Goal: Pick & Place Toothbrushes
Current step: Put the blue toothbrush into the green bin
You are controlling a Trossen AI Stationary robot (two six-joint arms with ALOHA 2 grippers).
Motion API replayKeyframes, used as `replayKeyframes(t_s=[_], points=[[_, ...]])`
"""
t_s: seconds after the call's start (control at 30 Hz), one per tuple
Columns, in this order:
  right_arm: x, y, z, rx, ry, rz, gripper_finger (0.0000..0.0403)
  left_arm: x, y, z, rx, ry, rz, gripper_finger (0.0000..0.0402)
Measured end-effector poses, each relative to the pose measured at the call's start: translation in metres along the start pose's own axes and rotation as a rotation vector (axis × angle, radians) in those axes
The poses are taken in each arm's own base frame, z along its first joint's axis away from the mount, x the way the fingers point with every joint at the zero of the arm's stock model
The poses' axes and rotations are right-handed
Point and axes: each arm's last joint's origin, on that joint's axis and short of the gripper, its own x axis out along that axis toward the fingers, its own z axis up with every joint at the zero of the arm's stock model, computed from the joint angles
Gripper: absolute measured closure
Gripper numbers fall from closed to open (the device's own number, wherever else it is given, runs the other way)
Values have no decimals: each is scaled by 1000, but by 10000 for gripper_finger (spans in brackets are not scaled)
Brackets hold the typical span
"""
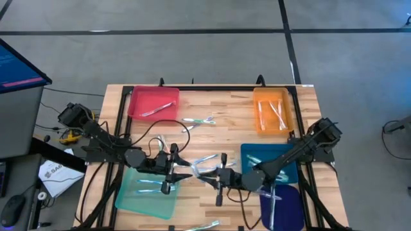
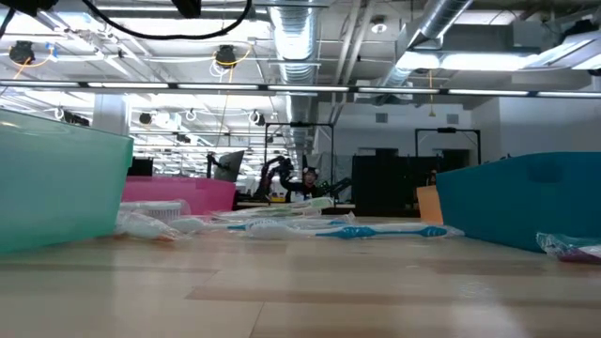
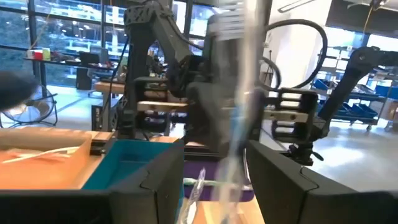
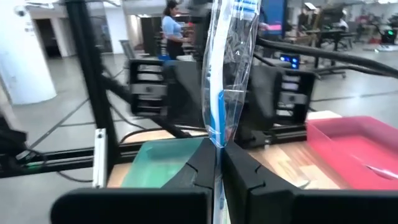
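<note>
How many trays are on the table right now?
5: red tray far left, orange tray far right, green tray near left, teal tray and dark blue tray near right. Arms partly cover the last two.

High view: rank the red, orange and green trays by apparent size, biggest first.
1. green tray, partly covered by the left arm
2. red tray
3. orange tray

Red and orange look close; red appears only slightly wider, so that order is unsure.

Trays: pink (image 1: 153,101), orange (image 1: 272,109), mint (image 1: 144,192), teal (image 1: 264,153), dark blue (image 1: 289,205); table (image 1: 218,138) pale wood.
</note>
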Motion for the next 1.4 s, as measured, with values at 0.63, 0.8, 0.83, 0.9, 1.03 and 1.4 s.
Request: replayKeyframes(t_s=[0.63,0.8,0.83,0.9,1.03,1.4], points=[[12,-7,-11,-13,-2,-23,397,0,-1,1,-2,-11,-24,234],[18,-10,-11,8,-27,-14,398,0,-1,1,-7,-13,-22,234],[18,-10,-16,-5,-9,-16,398,0,-1,1,-7,-13,-22,234],[19,-11,-20,-17,10,-15,397,0,-1,1,-8,-13,-22,234],[21,-12,-16,2,-21,-18,397,0,-1,1,-8,-13,-22,234],[26,-19,-14,10,-37,-24,397,1,1,1,-7,-13,-17,234]])
